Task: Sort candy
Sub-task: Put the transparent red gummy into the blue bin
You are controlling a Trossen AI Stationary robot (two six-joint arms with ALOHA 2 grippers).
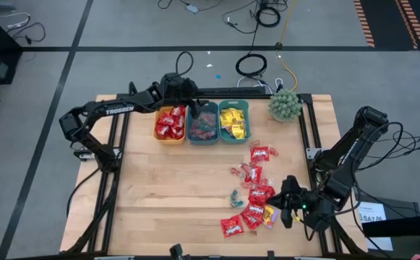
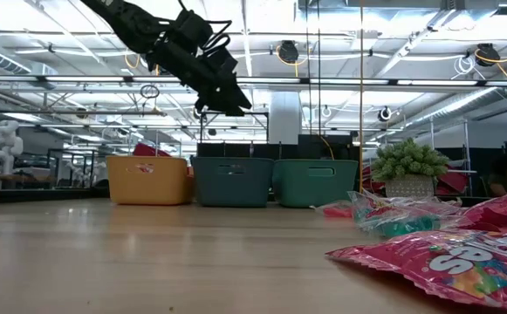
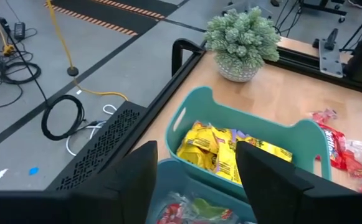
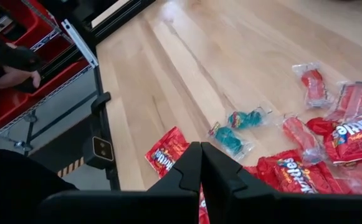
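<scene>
A red packet (image 2: 449, 262) lies nearest on the tabletop (image 1: 173, 188), part of the loose candy (image 1: 253, 195) not yet sorted, by my judgement roughly half. The right gripper (image 1: 288, 206) hovers beside that pile, fingers together, apparently empty. Farther off, the left gripper (image 1: 193, 108), fingers apart and empty, hangs over three partly filled bins (image 1: 202, 123). The middle bin's contents are hard to identify.

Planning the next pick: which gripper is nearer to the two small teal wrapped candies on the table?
Right. The right gripper hovers at the loose pile, close beside the teal candies. The left gripper is across the table, above the middle bin.
</scene>
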